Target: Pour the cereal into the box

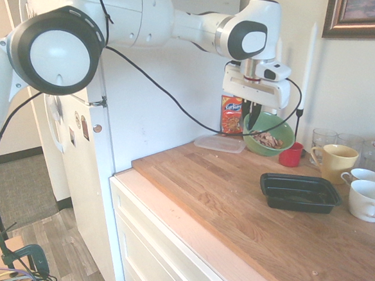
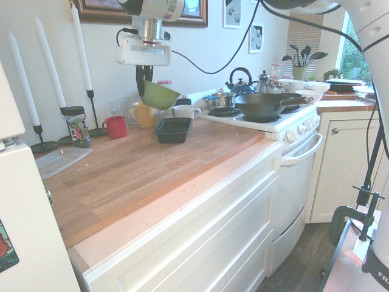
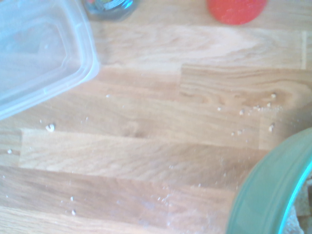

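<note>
The jaws are clamping down on the rim of the green bowl, and the bowl is hanging tilted in the air above the wooden tabletop, clear of the surface. The cereal is sitting inside it, a tan heap against the lower side. The box is lying on the tabletop, well apart from the bowl, nearer the white cups. A red cup is standing just beside the bowl, with a yellow mug close by. The clear flat container is resting further back, and crumbs are dotting the wood.
</note>
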